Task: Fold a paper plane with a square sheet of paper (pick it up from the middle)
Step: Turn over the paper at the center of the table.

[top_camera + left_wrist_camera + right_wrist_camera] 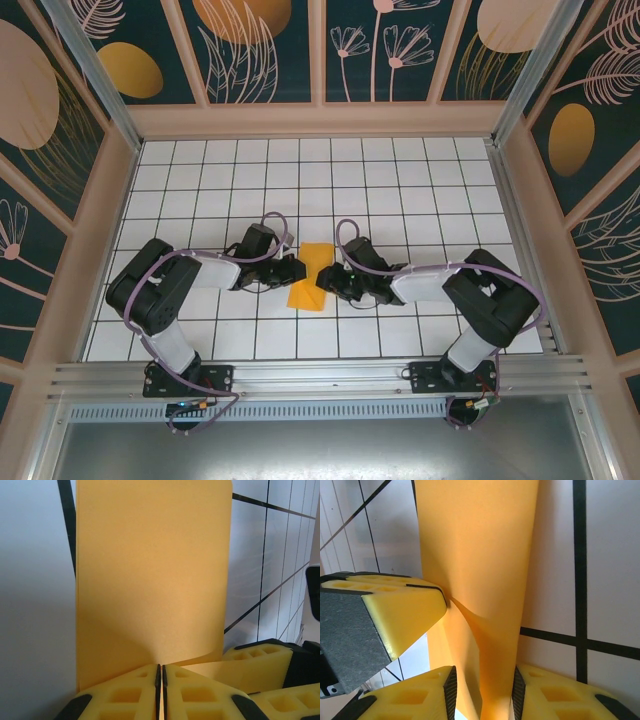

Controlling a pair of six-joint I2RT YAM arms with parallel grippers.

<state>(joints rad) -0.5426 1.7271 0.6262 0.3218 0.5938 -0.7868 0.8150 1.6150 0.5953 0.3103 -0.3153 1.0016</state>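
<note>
In the top external view, the square sheet of paper is lying at the middle of the table, looking like a narrow orange-yellow rectangle, so it is probably doubled along its centre line. The left gripper and the right gripper are reaching in at its 2 long sides. The table is showing white tiles ruled in black. Dark teal wall panels with orange ovals and pale plant drawings are enclosing it on 3 sides, and an aluminium rail is carrying both arm bases. In the left wrist view, the left gripper is showing its jaws pressed together on the near edge of the paper, which is rising from them as a smooth panel. In the right wrist view, the right gripper is holding its jaws apart. A raised ridge of paper is running between them without being visibly squeezed, while a finger of the left gripper is puckering the sheet. The centre crease seems to be the step in hand. The next move is likely calling for the right jaws to pinch that ridge squarely while the left grip is holding, so the layers are not skewing.
</note>
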